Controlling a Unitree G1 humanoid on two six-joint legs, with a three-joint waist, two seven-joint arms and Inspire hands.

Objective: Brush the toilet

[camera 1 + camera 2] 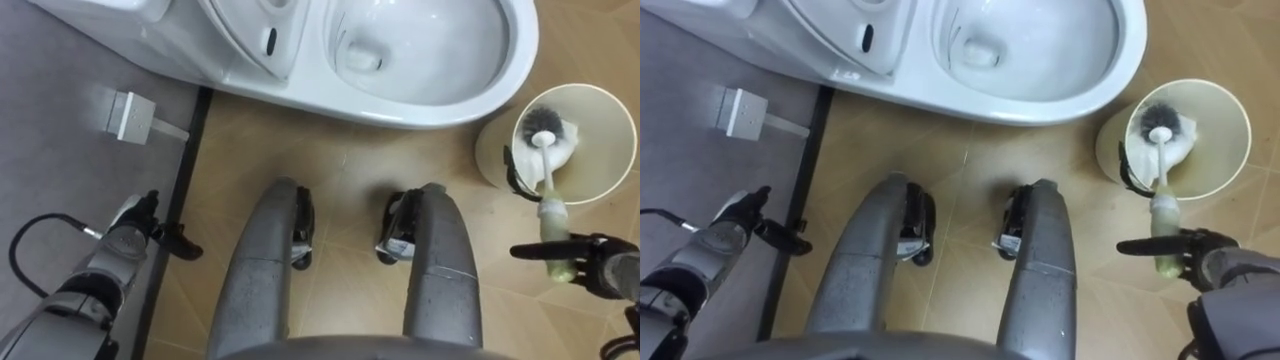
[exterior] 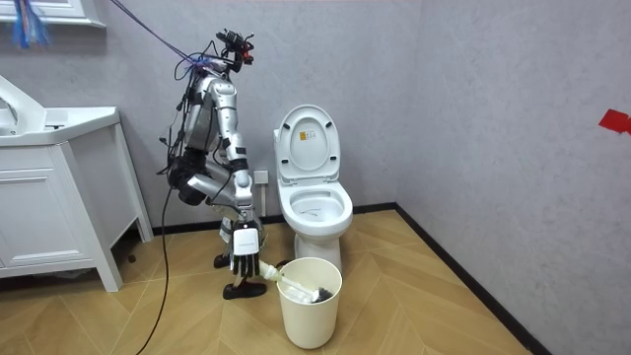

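Note:
The white toilet (image 1: 300, 95) stands open in front of me, lid raised, with its bowl (image 1: 430, 50) empty. To its right a cream bucket (image 1: 612, 108) sits on the floor. The toilet brush (image 1: 547, 150) leans in the bucket, its dark bristled head down inside and its pale handle slanting back toward me. My right hand (image 1: 592, 263) is shut on the handle's near end, just outside the bucket's rim. In the room view I stand bent forward beside the toilet (image 2: 315, 202), my right hand (image 2: 246, 262) low at the bucket (image 2: 311, 304). My left hand (image 1: 150, 232) hangs open at the lower left.
A grey wall with a white socket plate (image 1: 130, 115) and a black baseboard (image 1: 185, 170) runs along my left. A white cabinet (image 2: 59, 197) stands at the room view's left. Wooden floor lies around the bucket and toilet.

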